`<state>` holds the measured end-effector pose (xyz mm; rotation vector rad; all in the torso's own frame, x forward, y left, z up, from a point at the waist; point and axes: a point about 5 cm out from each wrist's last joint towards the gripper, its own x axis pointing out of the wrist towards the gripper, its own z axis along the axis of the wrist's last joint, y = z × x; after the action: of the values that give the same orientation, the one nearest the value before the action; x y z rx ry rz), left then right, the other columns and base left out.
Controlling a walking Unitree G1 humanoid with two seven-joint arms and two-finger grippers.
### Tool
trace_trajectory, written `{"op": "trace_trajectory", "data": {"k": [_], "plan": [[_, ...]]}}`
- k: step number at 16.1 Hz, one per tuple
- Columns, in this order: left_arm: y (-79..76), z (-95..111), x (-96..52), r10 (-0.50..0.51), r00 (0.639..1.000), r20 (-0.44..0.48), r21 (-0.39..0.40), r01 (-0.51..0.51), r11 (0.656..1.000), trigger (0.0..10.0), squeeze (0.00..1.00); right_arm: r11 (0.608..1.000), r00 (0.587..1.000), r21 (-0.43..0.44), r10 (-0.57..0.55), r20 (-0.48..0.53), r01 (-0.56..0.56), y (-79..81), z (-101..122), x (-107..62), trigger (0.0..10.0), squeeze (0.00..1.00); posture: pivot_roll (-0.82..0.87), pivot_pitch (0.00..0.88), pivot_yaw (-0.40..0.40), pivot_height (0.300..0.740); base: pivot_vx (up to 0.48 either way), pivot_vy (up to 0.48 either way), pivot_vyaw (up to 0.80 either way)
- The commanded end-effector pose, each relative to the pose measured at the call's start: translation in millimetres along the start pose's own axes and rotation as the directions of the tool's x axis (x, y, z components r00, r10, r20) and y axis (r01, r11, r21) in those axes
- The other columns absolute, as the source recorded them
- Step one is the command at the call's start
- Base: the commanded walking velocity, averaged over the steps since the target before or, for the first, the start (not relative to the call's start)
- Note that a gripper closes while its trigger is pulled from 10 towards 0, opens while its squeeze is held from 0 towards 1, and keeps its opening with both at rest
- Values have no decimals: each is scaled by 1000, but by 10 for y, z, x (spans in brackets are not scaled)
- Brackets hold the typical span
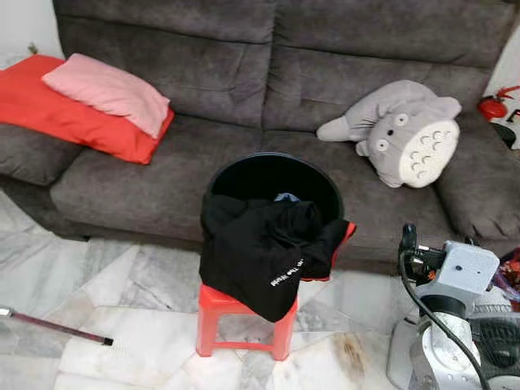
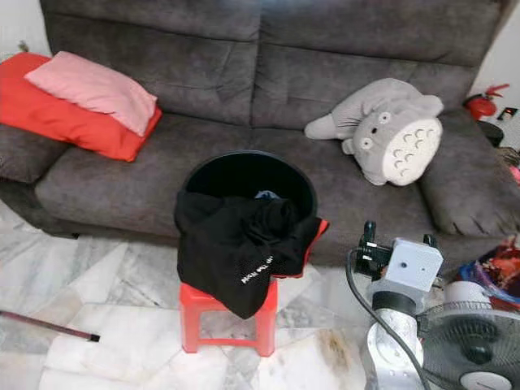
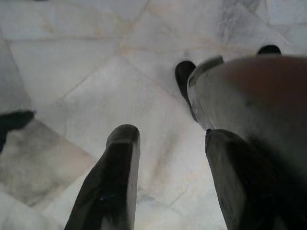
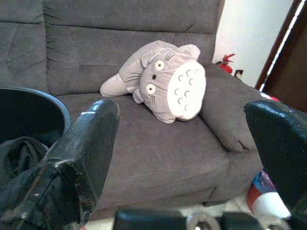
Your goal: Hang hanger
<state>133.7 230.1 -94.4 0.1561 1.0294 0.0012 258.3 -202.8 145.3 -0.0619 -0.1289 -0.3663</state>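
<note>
Right gripper (image 4: 182, 143), fingers spread, faces the sofa (image 1: 244, 81); left gripper (image 3: 168, 177), apparently parted, hangs over floor (image 3: 96, 72).

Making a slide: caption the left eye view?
Black garment draped over a black bucket on a red stool before a grey sofa.

Hidden and cut-off parts

The black garment (image 1: 264, 248) covers the bucket's (image 1: 268, 175) front and most of the red stool's (image 1: 244, 321) seat; its white print is too small to read. The fan (image 2: 479, 349) and pole (image 1: 49, 325) run off the picture's edge.
</note>
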Motion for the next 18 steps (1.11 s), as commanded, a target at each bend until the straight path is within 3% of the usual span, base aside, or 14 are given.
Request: {"op": "trace_trajectory", "data": {"k": [1,5,10,16,18], "plan": [[-43,-115,-20,-21,999,-38,-29,20,999,10000,0,1000,1000,-4,-8,-18,8,-31,-41,-4,10000,0,-99,149,-69,740,240,0,0],[-48,-115,-21,-25,999,-34,-26,24,999,10000,0,1000,1000,8,-10,-23,10,-28,-45,-6,10000,0,-99,148,-67,740,316,0,0],[-76,-116,-19,-27,999,-33,-22,26,999,10000,0,1000,1000,11,-12,-21,12,-16,-40,-11,10000,0,-96,152,-65,740,322,0,-444],[-52,-64,-7,-18,1000,-21,-22,17,1000,10000,0,1000,1000,2,-12,-14,12,-30,-27,-13,10000,0,-103,157,-65,740,0,0,0],[-30,-45,-4,-13,1000,-19,-23,12,1000,10000,0,998,999,-52,40,16,-39,-65,24,-41,10000,0,-116,162,-65,740,0,0,0]]}}
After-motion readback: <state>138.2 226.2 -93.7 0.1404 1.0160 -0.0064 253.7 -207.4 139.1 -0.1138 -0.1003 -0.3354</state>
